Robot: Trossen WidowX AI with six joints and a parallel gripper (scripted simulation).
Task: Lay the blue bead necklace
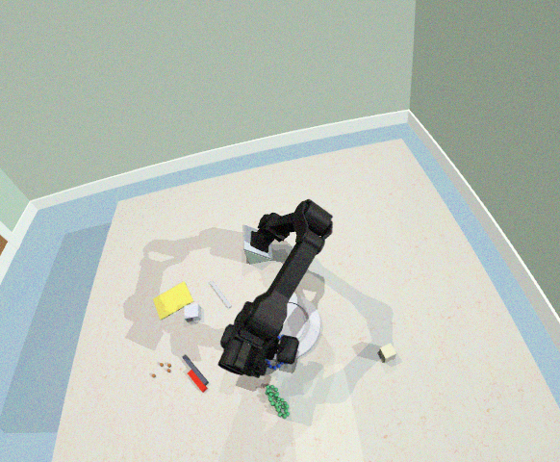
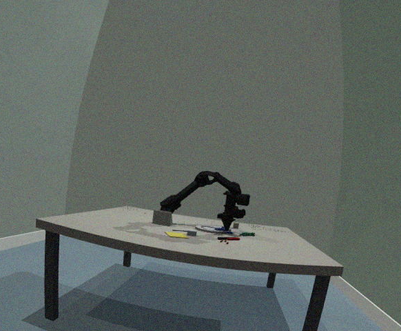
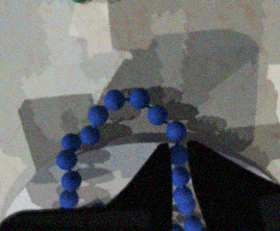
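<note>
The blue bead necklace (image 1: 274, 364) (image 3: 139, 98) forms a loop across the near edge of the round white bead board (image 1: 307, 328) (image 3: 24, 201). Part of the loop extends beyond the board, over the table. My gripper (image 2: 227, 229) (image 3: 177, 150) points down low at the board's edge. It is shut on one strand on the right side of the loop in the wrist view, with beads in line between the fingers. In the top view the arm covers the fingertips and part of the board. The rest of the necklace is hidden behind the fingers in the wrist view.
A green bead string (image 1: 276, 400) (image 2: 247, 234) lies near the necklace. A red bar (image 1: 197, 380) and dark bar (image 1: 194, 369), small brown beads (image 1: 168, 365), a yellow sheet (image 1: 172, 300), a pale cube (image 1: 191, 312) and a thin stick (image 1: 219, 294) lie left. A cream cube (image 1: 387, 352) stands right.
</note>
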